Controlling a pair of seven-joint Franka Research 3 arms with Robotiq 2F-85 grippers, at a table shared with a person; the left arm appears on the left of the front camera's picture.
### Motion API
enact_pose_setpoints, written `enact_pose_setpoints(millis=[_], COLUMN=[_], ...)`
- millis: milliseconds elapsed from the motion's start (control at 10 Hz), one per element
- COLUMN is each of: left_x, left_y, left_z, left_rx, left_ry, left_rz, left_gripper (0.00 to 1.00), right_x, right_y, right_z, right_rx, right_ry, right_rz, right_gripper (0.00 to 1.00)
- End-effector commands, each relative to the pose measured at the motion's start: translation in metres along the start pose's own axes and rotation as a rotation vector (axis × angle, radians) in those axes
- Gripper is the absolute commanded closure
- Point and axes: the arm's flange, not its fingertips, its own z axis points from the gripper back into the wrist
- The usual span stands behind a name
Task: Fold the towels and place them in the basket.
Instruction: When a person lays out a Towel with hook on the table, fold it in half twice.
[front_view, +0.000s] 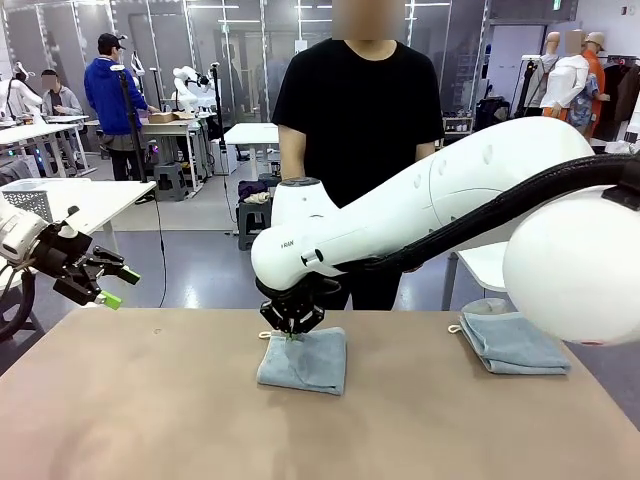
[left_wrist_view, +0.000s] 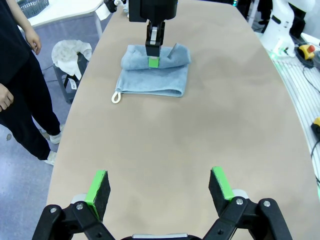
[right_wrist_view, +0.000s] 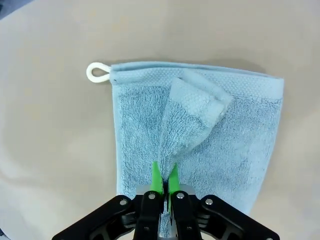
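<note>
Towel (right_wrist_view: 200, 135) sits mid-table, my right gripper (right_wrist_view: 163, 182) pinching a raised fold that runs toward 12 o'clock; left gripper (left_wrist_view: 159, 187) hangs wide open, well away at 9.

Showing light blue-grey terry on the towel (right_wrist_view: 200, 145) at mid-table, with a waffle-weave band along one edge and a white loop (right_wrist_view: 97, 73) at its corner. Matching blue-grey on the second towel (front_view: 515, 342), also carrying a white loop. Wearing plain tan across the table (front_view: 150, 410). Glowing bright green on the fingers (left_wrist_view: 97, 187) of the left gripper (left_wrist_view: 159, 189), set on black; same green and black on the right gripper (right_wrist_view: 165, 180). Gleaming white on both arms.
</note>
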Motion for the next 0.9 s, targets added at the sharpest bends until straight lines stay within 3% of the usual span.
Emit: enact_pose_setpoints(millis=[0, 300, 400, 500, 800], left_x=[0.002, 0.002, 0.002, 0.002, 0.002], left_y=[-0.001, -0.001, -0.001, -0.001, -0.001], left_z=[0.002, 0.002, 0.002, 0.002, 0.002], left_rx=[0.002, 0.002, 0.002, 0.002, 0.002], left_ry=[0.0, 0.0, 0.0, 0.0, 0.0], left_rz=[-0.005, -0.005, -0.005, -0.005, -0.005], left_gripper=[0.0, 0.0, 0.0, 0.0, 0.0], right_x=[0.007, 0.004, 0.003, -0.001, -0.023], right_y=[0.007, 0.007, 0.006, 0.003, -0.025], right_z=[-0.004, 0.0, 0.003, 0.006, 0.028], right_rx=[0.065, 0.134, 0.152, 0.162, 0.153], right_ry=[0.002, -0.011, -0.024, -0.031, -0.032], right_rz=[-0.026, -0.01, -0.009, -0.008, -0.013], right_gripper=[0.9, 0.55, 0.5, 0.35, 0.1])
